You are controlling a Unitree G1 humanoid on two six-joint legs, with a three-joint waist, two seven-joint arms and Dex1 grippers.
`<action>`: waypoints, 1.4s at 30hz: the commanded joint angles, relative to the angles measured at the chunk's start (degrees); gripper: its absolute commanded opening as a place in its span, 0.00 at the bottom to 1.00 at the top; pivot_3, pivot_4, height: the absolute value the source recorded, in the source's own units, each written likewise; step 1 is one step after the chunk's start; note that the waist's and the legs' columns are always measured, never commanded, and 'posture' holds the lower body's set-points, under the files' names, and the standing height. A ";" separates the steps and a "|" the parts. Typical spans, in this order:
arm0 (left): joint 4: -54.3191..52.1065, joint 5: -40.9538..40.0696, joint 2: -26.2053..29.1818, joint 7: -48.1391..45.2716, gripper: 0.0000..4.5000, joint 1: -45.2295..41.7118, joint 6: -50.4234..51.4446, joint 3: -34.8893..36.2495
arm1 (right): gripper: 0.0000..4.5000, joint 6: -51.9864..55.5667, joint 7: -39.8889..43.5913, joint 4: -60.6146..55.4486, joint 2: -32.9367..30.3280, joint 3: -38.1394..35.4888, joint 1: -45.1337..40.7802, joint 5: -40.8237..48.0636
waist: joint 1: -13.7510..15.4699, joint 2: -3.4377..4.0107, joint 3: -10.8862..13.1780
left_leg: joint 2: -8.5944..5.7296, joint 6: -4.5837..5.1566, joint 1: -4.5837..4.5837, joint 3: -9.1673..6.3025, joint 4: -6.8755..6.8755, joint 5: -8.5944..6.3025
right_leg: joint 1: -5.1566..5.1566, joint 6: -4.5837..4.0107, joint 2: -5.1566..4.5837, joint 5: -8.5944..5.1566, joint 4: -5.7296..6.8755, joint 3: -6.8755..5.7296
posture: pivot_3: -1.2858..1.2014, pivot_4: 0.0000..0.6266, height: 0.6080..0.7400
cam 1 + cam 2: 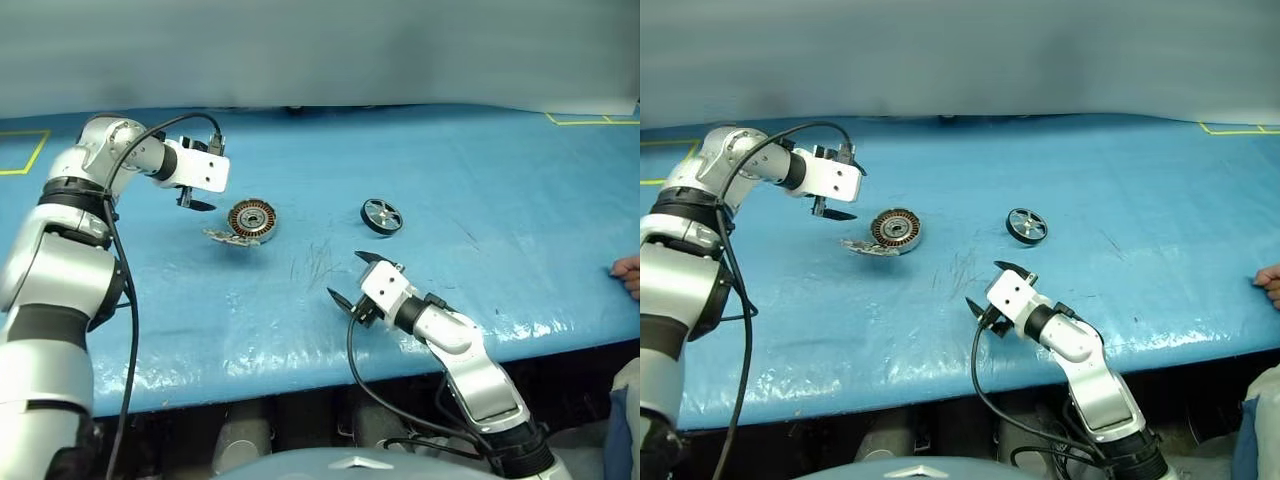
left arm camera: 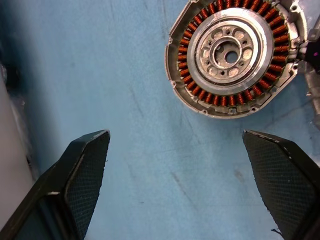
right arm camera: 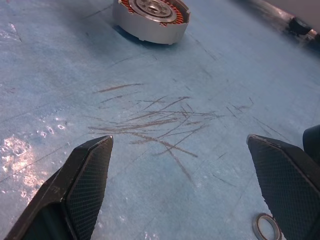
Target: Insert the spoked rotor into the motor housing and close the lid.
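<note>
Spoked rotor point(image 1: 381, 216), the small black wheel with pale spokes and a thick dark rim, lies flat on the blue table cover point(image 1: 500, 170), untouched and clear of both arms. From the right gripper point(image 1: 355, 280), its two black fingers spread wide and empty near the table's front edge, the rotor sits just beyond and slightly to the right, so this arm looks the nearer one. The left gripper point(image 1: 195, 200), also spread and empty, hovers just left of the silver-rimmed, copper-wound motor housing point(image 1: 251, 219), which stands between it and the rotor.
</note>
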 commanded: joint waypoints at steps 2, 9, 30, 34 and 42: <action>1.69 8.98 1.80 10.57 1.00 -4.11 -6.21 -5.24 | 0.99 -0.86 -2.07 -2.26 0.65 0.07 0.55 -0.20 | 0.01 -0.12 0.07 | 0.00 0.01 0.00 -0.02 0.01 0.00 | 0.01 -0.01 -0.02 -0.01 0.01 0.00 | 0.52 0.24 1.00; 2.12 25.53 2.70 38.56 1.00 -6.00 -12.56 -16.23 | 0.99 -1.53 -3.65 -1.57 1.45 0.91 0.97 -0.24 | 0.13 -0.32 0.19 | 0.02 0.06 0.00 -0.03 0.02 -0.04 | 0.02 0.07 -0.14 0.04 0.03 0.01 | 0.52 0.24 1.00; 4.93 45.54 -3.73 67.98 1.00 -7.30 -18.57 -33.94 | 0.99 -0.65 -4.94 -3.39 0.60 1.41 2.88 -0.45 | 1.32 -0.45 0.22 | -0.03 0.18 -0.10 0.03 0.25 -0.11 | 0.03 0.24 -0.22 0.13 0.04 0.00 | 0.52 0.24 1.00; 5.77 45.57 -5.22 66.64 1.00 -7.13 -18.85 -34.28 | 0.99 -0.35 -5.75 -4.12 0.69 1.47 4.06 -0.74 | 1.33 -0.45 0.22 | -0.02 0.21 -0.11 0.04 0.36 -0.12 | 0.03 0.27 -0.22 0.15 0.08 0.00 | 0.52 0.24 1.00; 6.56 44.22 -5.18 62.06 1.00 -6.59 -19.88 -33.34 | 0.99 0.38 -6.67 -5.06 0.13 1.10 4.92 -1.14 | 1.34 -0.46 0.21 | 0.00 0.30 -0.18 0.02 0.60 -0.17 | 0.05 0.27 -0.23 0.15 0.16 0.00 | 0.52 0.24 1.00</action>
